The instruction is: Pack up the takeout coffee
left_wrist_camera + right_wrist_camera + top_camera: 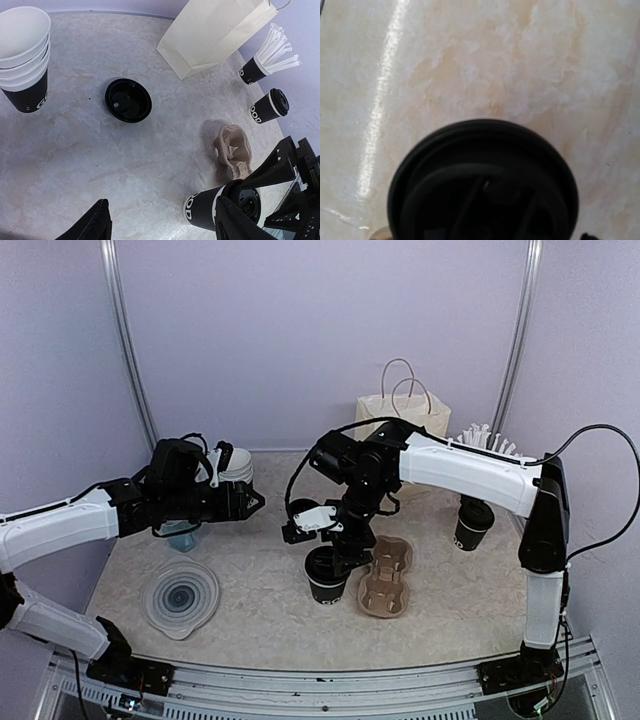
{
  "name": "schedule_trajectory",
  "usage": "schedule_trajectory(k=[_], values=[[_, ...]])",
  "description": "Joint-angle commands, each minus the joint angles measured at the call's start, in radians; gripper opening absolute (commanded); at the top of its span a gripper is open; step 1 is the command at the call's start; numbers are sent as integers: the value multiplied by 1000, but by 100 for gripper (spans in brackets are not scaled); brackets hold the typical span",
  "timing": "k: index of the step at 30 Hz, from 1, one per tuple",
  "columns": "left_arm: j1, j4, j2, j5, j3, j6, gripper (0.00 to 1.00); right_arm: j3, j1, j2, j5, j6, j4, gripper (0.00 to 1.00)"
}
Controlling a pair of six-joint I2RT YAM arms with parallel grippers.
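A black paper cup [326, 583] stands mid-table, just left of the brown pulp carrier tray [385, 578]; both show in the left wrist view, the cup [202, 211] and the tray [232, 150]. My right gripper [335, 552] points straight down onto this cup's top, open over its black lid [482, 185], which fills the right wrist view and hides the fingers. A second lidded cup [472, 523] stands at the right [269, 106]. My left gripper [165, 222] is open and empty, hovering above the table left of the cup [248, 502].
A nested stack of lidless cups [236, 464] stands back left [25, 55]. A loose black lid [128, 100] lies on the table. A paper bag [400, 410] and a cup of white straws [485, 445] stand at the back. A grey round dish [180, 595] lies front left.
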Motion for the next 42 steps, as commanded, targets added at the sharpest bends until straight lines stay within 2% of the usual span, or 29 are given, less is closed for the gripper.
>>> schedule_trajectory(k=[1, 5, 9, 16, 23, 28, 34, 42], values=[[7, 31, -3, 22, -17, -13, 69, 46, 14, 7, -31, -1, -15, 86], [7, 43, -9, 57, -31, -39, 70, 59, 9, -29, -31, 0, -18, 87], [-4, 97, -18, 173, -65, -104, 70, 34, -59, -103, -113, 40, 8, 86], [-119, 150, 44, 255, -72, -198, 70, -253, -253, -230, -260, 238, 235, 81], [-178, 198, 159, 260, -67, -240, 64, -442, -327, -250, -420, 328, 324, 74], [-186, 253, 188, 284, -72, -248, 61, -459, -327, -199, -531, 343, 323, 70], [-183, 284, 224, 300, -67, -250, 56, -396, -328, -129, -575, 366, 310, 63], [-182, 297, 267, 306, -55, -244, 59, -355, -327, -81, -605, 372, 293, 60]])
